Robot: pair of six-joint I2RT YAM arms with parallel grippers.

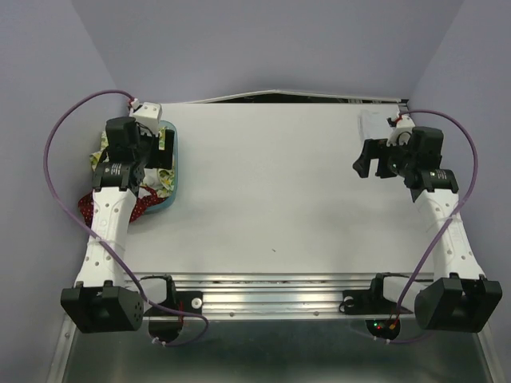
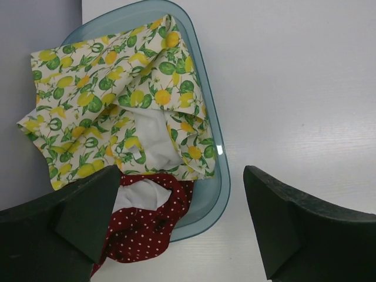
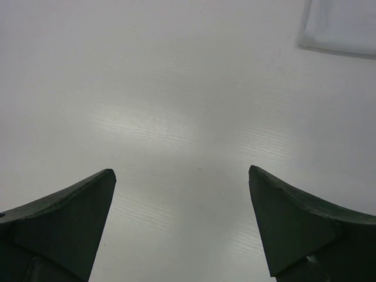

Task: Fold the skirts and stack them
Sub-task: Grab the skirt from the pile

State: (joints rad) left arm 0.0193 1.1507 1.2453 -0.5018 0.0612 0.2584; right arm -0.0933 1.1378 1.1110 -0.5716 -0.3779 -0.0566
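Finding: both skirts lie crumpled in the translucent blue bin [image 2: 218, 194] at the far left of the tabletop [image 2: 305, 88], none yet folded.

The lemon-print skirt [image 2: 111, 88] lies uppermost and fills the far part of the bin. The red dotted skirt [image 2: 147, 232] bunches at the near end, partly under it.

The left fingers [image 2: 70, 226] hang directly over the bin, spread wide and holding nothing. The red cloth shows just beside one fingertip, and the lemon cloth lies farther ahead.

The right fingers [image 3: 294, 226] are also spread wide and empty, over bare tabletop at the far right, well apart from the bin.

Judgement: the left arm is plainly nearer, so the pick falls to it, straight down.
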